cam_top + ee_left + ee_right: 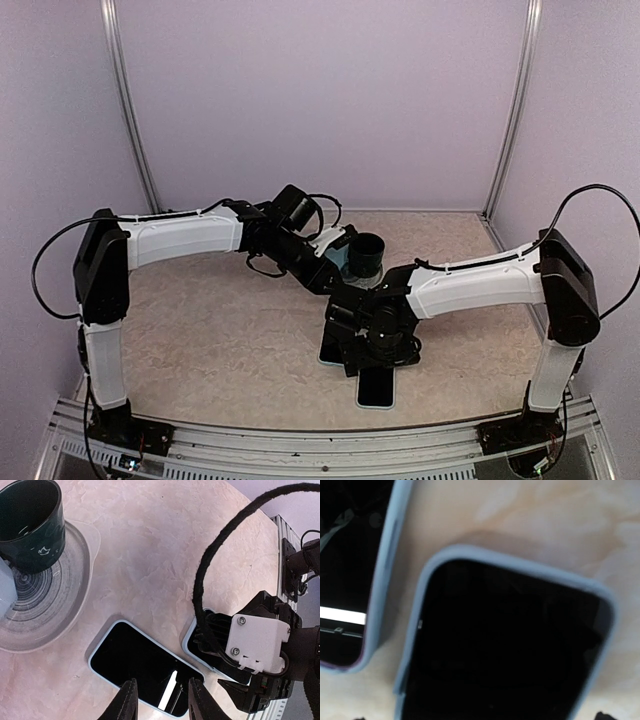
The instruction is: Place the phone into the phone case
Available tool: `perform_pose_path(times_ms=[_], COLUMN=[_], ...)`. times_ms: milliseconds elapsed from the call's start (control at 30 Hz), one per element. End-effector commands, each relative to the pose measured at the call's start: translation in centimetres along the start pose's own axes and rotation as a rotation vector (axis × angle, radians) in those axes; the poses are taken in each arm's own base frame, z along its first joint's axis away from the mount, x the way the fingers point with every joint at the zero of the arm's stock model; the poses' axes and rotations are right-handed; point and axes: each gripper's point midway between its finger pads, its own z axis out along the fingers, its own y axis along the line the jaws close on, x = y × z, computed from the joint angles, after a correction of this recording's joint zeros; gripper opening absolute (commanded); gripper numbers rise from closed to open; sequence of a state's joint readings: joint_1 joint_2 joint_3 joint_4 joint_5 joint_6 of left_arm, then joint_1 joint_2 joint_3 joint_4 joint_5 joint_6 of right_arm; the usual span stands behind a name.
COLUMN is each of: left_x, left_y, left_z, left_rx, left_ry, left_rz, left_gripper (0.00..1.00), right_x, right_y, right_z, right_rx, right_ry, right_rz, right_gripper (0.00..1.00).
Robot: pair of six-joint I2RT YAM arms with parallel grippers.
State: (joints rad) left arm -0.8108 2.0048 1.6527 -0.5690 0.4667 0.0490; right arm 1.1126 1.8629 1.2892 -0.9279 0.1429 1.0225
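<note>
Robot lab test cell, plain lilac walls [320, 100], alu frame posts [126, 100], marble-look tabletop [220, 345], arms [180, 240] bolted to rail [300, 443].

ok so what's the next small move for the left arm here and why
Probably lower the left tool onto the glossy phone and grip its end. The tool hangs slightly open over that end, and the phone lies flat beside what looks like the empty matte light-blue case, not in it. The right tool is open over that case.

Left gripper [162, 700] hovering at bottom edge, fingertips slightly parted, over near end of glossy blue-rimmed phone [131, 656] lying on marbled table [160, 550]. Dark mug [31, 522] sitting on clear ridged saucer [70, 595]. Right arm [260, 640] covering second blue-edged case [191, 641].
</note>
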Motion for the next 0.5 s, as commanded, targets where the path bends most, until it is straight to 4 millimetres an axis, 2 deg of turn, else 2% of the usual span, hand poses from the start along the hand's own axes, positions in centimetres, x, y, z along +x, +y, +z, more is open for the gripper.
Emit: perform_pose_path(times_ms=[0,133,233,333,467], left_x=[-0.2,-0.1,0.2,0.2,-0.1], left_y=[-0.6,-0.6,-0.5,-0.3,-0.1], left_z=[-0.5,-0.3,0.0,0.0,-0.4], left_rx=[-0.001,-0.003,-0.002,-0.009,-0.026], left_ry=[-0.010,-0.005,0.003,0.005,0.000], left_rz=[0.021,0.022,0.017,0.020,0.034], left_gripper=[0.36,0.37,0.36,0.37,0.37], right_x=[2.1,3.0,2.9,2.2,0.2], right_y=[0.4,-0.3,-0.8,-1.0,-3.0], right_z=[2.4,4.0,4.2,4.0,3.7], right_rx=[-0.021,-0.038,-0.017,-0.015,0.028], right_ry=[0.058,0.079,0.075,0.054,0.000], right_rz=[0.028,0.041,0.036,0.032,0.062], right_gripper=[0.99,0.98,0.88,0.74,0.66])
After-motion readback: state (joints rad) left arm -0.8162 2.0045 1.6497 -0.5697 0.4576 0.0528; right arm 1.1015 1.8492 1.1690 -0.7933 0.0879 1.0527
